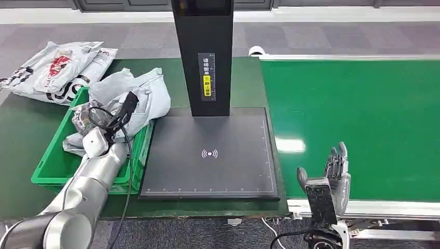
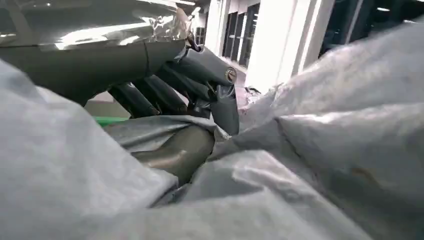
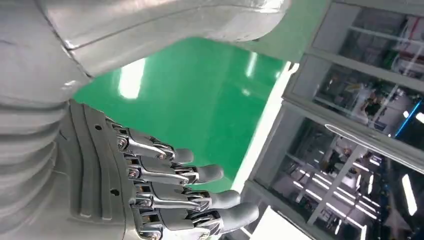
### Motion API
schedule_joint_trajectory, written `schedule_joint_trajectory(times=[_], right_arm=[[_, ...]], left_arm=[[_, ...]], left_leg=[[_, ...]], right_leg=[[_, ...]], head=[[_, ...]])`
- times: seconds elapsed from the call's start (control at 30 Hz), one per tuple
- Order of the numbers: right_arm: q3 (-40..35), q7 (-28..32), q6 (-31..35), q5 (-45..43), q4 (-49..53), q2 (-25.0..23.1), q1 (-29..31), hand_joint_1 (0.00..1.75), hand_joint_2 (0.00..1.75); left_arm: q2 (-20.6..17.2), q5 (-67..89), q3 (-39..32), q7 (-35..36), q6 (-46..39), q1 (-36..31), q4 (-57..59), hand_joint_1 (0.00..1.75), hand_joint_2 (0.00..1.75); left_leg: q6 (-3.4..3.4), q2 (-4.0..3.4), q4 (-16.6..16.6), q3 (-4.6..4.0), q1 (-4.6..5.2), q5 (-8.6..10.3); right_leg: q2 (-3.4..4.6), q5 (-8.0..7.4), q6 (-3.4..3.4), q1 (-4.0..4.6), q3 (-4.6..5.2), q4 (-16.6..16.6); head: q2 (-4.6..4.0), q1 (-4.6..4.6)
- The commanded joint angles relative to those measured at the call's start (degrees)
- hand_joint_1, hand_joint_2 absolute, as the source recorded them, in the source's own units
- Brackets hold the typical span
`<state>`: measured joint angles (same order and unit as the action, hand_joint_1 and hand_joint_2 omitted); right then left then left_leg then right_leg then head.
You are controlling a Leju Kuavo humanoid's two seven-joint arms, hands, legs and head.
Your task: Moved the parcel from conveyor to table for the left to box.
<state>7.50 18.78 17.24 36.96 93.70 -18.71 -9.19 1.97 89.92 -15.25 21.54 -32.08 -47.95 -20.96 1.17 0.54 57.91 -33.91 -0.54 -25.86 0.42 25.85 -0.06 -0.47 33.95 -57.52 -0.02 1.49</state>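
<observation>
The left hand [image 1: 111, 120] reaches into the green bin [image 1: 52, 168] at the left end of the dark green table [image 1: 21, 140], where a crumpled grey parcel [image 1: 148, 93] lies heaped over the bin's far corner and spills toward the black scanner pad [image 1: 210, 171]. In the left wrist view the dark fingers [image 2: 165, 92] are curled and the thumb [image 2: 177, 150] presses into the parcel's [image 2: 325, 125] grey plastic folds — the hand grips a pinch of the wrapping between thumb and fingers. A black cable [image 1: 124, 176] runs down along the silver left arm [image 1: 88, 181].

The right hand [image 1: 332, 179] hovers upright at the near edge of the green conveyor belt [image 1: 363, 119], palm toward the belt, fingers extended and apart, holding nothing. The right wrist view shows the same fingers [image 3: 200, 172] straight and spread over the belt [image 3: 200, 100], apart from it.

A black post [image 1: 205, 52] with a yellow-and-white label stands at the pad's far edge. Beyond the bin, at the table's far left corner, lie further white printed mail bags [image 1: 57, 70] — stacked loosely, partly overhanging the edge. Grey carpet [image 1: 337, 36] lies behind.
</observation>
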Motion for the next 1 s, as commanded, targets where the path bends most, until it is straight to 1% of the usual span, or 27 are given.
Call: schedule_joint_trajectory(times=[0.03, 0.07, 0.1, 0.13, 0.17, 0.2, 0.23, 0.27, 0.3, 0.33, 0.37, 0.4, 0.47, 0.5, 0.57, 0.6, 0.63, 0.67, 0.8, 0.83, 0.87, 0.93, 0.97, 1.0], right_arm=[[-1.58, 1.09, -5.66, 0.24, -8.78, 2.65, 3.82, 0.0, 1.75], [-2.29, 1.49, -5.91, 0.1, -11.6, 2.85, 5.75, 0.0, 1.75], [-2.6, 1.69, -5.84, 0.02, -13.54, 2.94, 7.37, 0.0, 1.75], [-2.82, 1.51, -5.83, 0.03, -15.09, 3.04, 8.73, 0.0, 1.75], [-2.88, 1.49, -5.86, 0.01, -15.5, 3.04, 9.3, 0.0, 1.75], [-2.91, 1.5, -5.9, 0.02, -15.75, 2.97, 9.87, 0.0, 1.75], [-2.9, 1.41, -6.05, 0.07, -15.94, 2.97, 10.22, 0.0, 1.75], [-2.81, 1.14, -6.29, 0.22, -16.05, 2.93, 10.74, 0.0, 1.75], [-2.68, 0.92, -6.27, 0.32, -15.91, 2.92, 10.89, 0.0, 1.75], [-2.57, 0.68, -6.36, 0.43, -15.59, 2.88, 10.84, 0.0, 1.75], [-2.45, 0.25, -6.88, 0.5, -15.29, 2.91, 10.54, 0.0, 0.0], [-1.98, 0.03, -7.0, 0.71, -14.55, 2.73, 9.82, 0.0, 0.0], [-1.74, 0.09, -7.0, 0.75, -14.23, 2.78, 9.09, 0.0, 0.0], [-1.72, 0.12, -7.02, 0.77, -14.14, 2.79, 8.94, 0.0, 0.0], [-1.73, 0.14, -7.03, 0.78, -14.05, 2.74, 8.92, 0.0, 0.0], [-1.73, 0.14, -7.03, 0.78, -14.05, 2.74, 8.92, 0.0, 0.0], [-1.73, 0.15, -7.04, 0.79, -14.01, 2.7, 8.96, 0.0, 0.0], [-1.73, 0.15, -7.04, 0.79, -14.01, 2.7, 8.96, 0.0, 0.0], [-1.73, 0.15, -7.04, 0.79, -14.01, 2.7, 8.96, 0.0, 0.0], [-1.69, 0.16, -7.17, 0.86, -14.03, 2.66, 9.0, 0.0, 0.0], [-1.49, -0.03, -7.47, 1.1, -14.04, 2.6, 8.81, 0.0, 0.0], [-0.93, -0.11, -7.29, 1.15, -13.32, 2.44, 7.84, 0.0, 0.0], [-0.67, -0.13, -7.12, 1.18, -12.55, 2.34, 7.19, 0.0, 0.0], [-0.5, -0.02, -6.96, 1.09, -12.06, 2.31, 6.72, 0.0, 0.0]], left_arm=[[-8.25, -2.85, 8.03, 9.17, 13.39, 7.67, 6.24, 1.75, 1.75], [-9.48, -0.11, 8.79, 10.24, 14.8, 9.43, 6.96, 1.75, 1.75], [-9.67, -0.67, 7.33, 10.22, 16.93, 10.24, 7.16, 1.75, 1.75], [-9.64, -0.15, 6.74, 9.88, 16.51, 10.96, 6.67, 0.0, 1.75], [-9.85, 0.08, 8.82, 12.45, 17.43, 11.11, 6.91, 0.0, 1.75], [-9.85, 0.08, 9.33, 13.7, 19.45, 10.96, 7.36, 0.0, 1.75], [-9.76, 0.08, 9.28, 14.04, 20.44, 10.94, 7.28, 0.0, 1.75], [-9.56, -0.12, 8.58, 14.17, 22.24, 10.52, 7.27, 0.0, 1.75], [-9.4, -0.08, 8.45, 14.21, 22.56, 10.1, 7.16, 0.0, 1.75], [-9.31, 0.07, 8.46, 14.36, 23.01, 9.75, 7.08, 0.0, 1.75], [-9.23, 0.08, 9.15, 14.6, 23.37, 9.37, 6.84, 0.0, 1.75], [-8.73, 0.08, 7.91, 13.68, 20.15, 8.8, 6.39, 0.0, 1.75], [-8.45, 0.08, 7.99, 13.88, 20.83, 7.91, 6.48, 0.0, 1.75], [-8.42, 0.08, 8.05, 13.95, 20.9, 7.84, 6.49, 0.0, 1.75], [-8.43, 0.08, 8.1, 14.0, 20.79, 7.98, 6.51, 0.0, 1.75], [-8.43, 0.08, 8.1, 14.0, 20.79, 7.98, 6.51, 0.0, 1.75], [-8.47, 0.08, 8.1, 14.0, 20.66, 8.11, 6.52, 0.0, 1.75], [-8.47, 0.08, 8.1, 14.0, 20.66, 8.11, 6.52, 0.0, 1.75], [-8.47, 0.08, 8.1, 14.0, 20.66, 8.11, 6.52, 0.0, 1.75], [-8.4, 0.07, 7.53, 13.88, 19.55, 8.25, 6.25, 0.0, 1.75], [-7.88, -0.09, 5.59, 11.64, 15.36, 7.81, 6.08, 0.0, 1.75], [-6.07, -2.89, 0.57, 3.9, 7.14, 6.08, 5.05, 0.0, 1.75], [-4.89, -5.26, -2.51, -2.43, 1.83, 5.07, 4.37, 0.0, 1.75], [-3.89, -8.97, -5.65, -7.57, 0.06, 4.07, 3.82, 0.0, 1.75]], left_leg=[[-0.04, -0.51, -0.37, 0.45, 0.06, 0.01], [-0.02, -0.53, -0.35, 0.48, 0.09, -0.02], [-0.01, -0.81, -0.59, 0.7, 0.08, 0.01], [0.05, -0.67, -0.36, 0.61, 0.07, -0.15], [0.05, -0.82, -0.39, 0.56, 0.05, -0.21], [0.24, -0.76, -0.29, 0.56, 0.04, -0.39], [0.24, -0.83, -0.38, 0.77, 0.07, -0.43], [0.22, -0.97, -0.46, 0.67, 0.06, -0.41], [0.22, -0.74, -0.42, 1.11, 0.05, -0.41], [0.22, -0.79, -0.46, 1.11, 0.04, -0.36], [0.21, -0.71, -0.45, 1.05, 0.01, -0.31], [0.22, -0.74, -0.55, 1.07, 0.02, -0.24], [0.26, -0.51, -0.37, 1.3, 0.03, -0.4], [0.3, -0.53, -0.44, 1.13, 0.02, -0.39], [0.41, -0.47, -0.4, 1.15, 0.0, -0.49], [0.39, -0.49, -0.51, 1.21, -0.01, -0.39], [0.43, -0.5, -0.48, 1.48, 0.03, -0.45], [0.48, -0.5, -0.47, 1.55, 0.0, -0.44], [0.49, -0.51, -0.61, 1.55, 0.01, -0.36], [0.5, -0.47, -0.56, 1.59, 0.0, -0.41], [0.5, -0.48, -0.6, 1.59, 0.01, -0.39], [0.47, -0.47, -0.66, 1.53, 0.0, -0.34], [0.47, -0.41, -0.67, 1.5, -0.01, -0.31], [0.51, -0.3, -0.52, 1.53, -0.02, -0.4]], right_leg=[[0.42, -0.15, 0.0, -0.05, -0.27, 0.33], [0.47, -0.11, 0.0, -0.09, -0.29, 0.24], [0.72, -0.24, -0.01, -0.08, -0.42, 0.47], [0.63, -0.09, -0.05, -0.07, -0.41, 0.24], [0.75, -0.08, -0.06, -0.05, -0.58, 0.25], [0.65, 0.08, -0.25, -0.03, -0.61, 0.15], [0.76, 0.08, -0.24, -0.06, -0.73, 0.2], [0.91, 0.06, -0.29, -0.03, -0.76, 0.25], [0.66, 0.16, -0.33, -0.03, -0.8, 0.23], [0.68, 0.13, -0.34, -0.03, -0.78, 0.26], [0.6, 0.1, -0.34, 0.01, -0.76, 0.27], [0.62, 0.06, -0.34, 0.0, -0.76, 0.33], [0.42, 0.29, -0.39, -0.02, -1.05, 0.05], [0.42, 0.26, -0.4, -0.02, -1.08, 0.1], [0.41, 0.39, -0.51, -0.01, -1.15, 0.03], [0.39, 0.29, -0.51, -0.01, -1.05, 0.14], [0.42, 0.38, -0.52, -0.05, -1.12, 0.05], [0.43, 0.38, -0.53, -0.02, -1.15, 0.04], [0.42, 0.32, -0.53, -0.03, -1.11, 0.09], [0.42, 0.37, -0.53, -0.02, -1.15, 0.03], [0.42, 0.36, -0.53, -0.03, -1.14, 0.04], [0.38, 0.3, -0.52, -0.01, -1.1, 0.12], [0.32, 0.29, -0.52, 0.01, -1.09, 0.14], [0.25, 0.42, -0.54, 0.01, -1.12, -0.02]], head=[[0.02, 0.0], [0.0, 0.0], [0.02, 0.0], [0.02, -0.02], [0.0, 0.0], [0.02, 0.0], [0.0, 0.0], [0.0, 0.0], [0.02, 0.0], [0.0, 0.0], [0.0, 0.0], [0.02, 0.02], [0.02, 0.0], [0.02, 0.0], [0.02, 0.0], [0.02, 0.0], [0.0, 0.0], [0.02, 0.0], [0.02, 0.0], [0.02, 0.0], [0.02, 0.0], [0.02, 0.0], [0.02, 0.0], [0.02, 0.0]])
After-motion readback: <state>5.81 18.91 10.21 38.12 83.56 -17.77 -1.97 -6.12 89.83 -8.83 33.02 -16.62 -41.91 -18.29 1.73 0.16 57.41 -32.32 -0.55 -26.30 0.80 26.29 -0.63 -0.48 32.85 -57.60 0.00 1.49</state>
